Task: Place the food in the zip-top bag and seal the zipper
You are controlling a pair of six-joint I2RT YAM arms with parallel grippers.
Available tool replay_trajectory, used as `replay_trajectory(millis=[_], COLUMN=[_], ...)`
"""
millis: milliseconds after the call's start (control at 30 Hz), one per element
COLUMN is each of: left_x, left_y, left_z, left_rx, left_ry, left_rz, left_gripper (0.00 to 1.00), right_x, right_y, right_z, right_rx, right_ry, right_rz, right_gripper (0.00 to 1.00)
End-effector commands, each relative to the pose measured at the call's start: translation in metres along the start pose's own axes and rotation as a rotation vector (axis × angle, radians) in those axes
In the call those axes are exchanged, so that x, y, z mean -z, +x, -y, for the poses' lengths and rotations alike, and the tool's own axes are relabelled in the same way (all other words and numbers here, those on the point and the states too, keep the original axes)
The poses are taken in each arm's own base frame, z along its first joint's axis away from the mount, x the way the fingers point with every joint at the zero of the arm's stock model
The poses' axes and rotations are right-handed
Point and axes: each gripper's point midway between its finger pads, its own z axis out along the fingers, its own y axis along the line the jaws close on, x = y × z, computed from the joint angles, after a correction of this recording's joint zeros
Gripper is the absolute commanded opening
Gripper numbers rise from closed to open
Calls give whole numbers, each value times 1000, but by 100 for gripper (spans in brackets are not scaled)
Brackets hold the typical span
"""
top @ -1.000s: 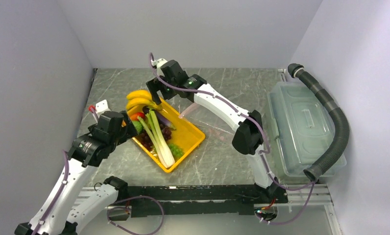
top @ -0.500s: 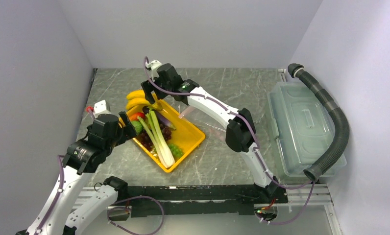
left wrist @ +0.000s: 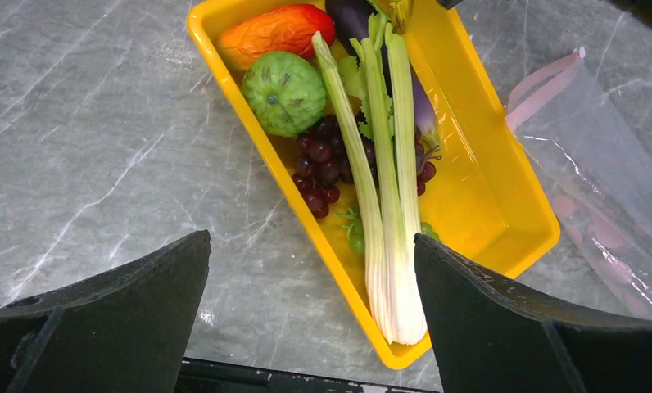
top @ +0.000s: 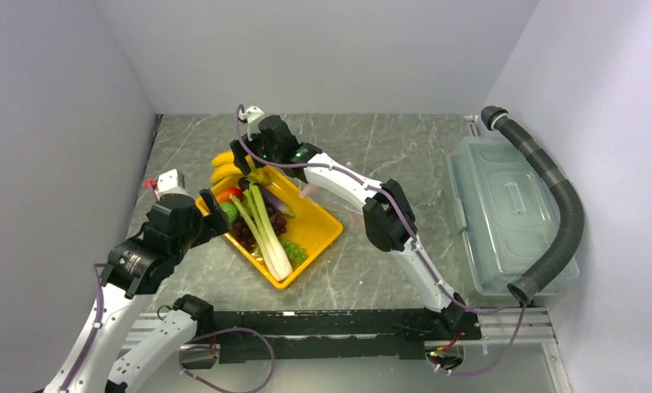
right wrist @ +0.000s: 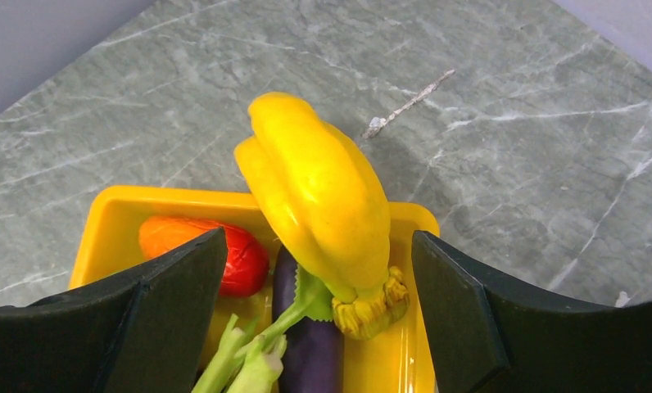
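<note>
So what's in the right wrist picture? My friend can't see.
The open right gripper straddles a yellow banana bunch resting on the end of the yellow tray. An orange-red piece, a purple eggplant and celery tips lie in the tray.

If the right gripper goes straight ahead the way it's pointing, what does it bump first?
Probably the yellow bananas: they sit squarely between the open fingers of the right gripper, over the end of the yellow tray. How close they are is unclear.
</note>
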Motion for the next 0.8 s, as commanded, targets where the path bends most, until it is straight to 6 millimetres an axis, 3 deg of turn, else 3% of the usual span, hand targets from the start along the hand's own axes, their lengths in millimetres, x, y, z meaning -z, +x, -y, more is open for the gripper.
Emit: replay_trajectory(millis=[0, 400, 767], left_x=[6, 12, 19], left_y=[-4, -3, -6], left_z=[7, 7, 3], left_rx=[-4, 5, 0], left_ry=[45, 58, 50], left_rz=[12, 1, 15], left_gripper=[100, 100, 100], right_x=[-9, -30, -34], right_y=[-34, -20, -10], right_z=[-4, 0, -4], right_rx=[38, 44, 29], right_ry=[-24, -28, -57], right_rz=[131, 148, 134], right_gripper=[87, 85, 69])
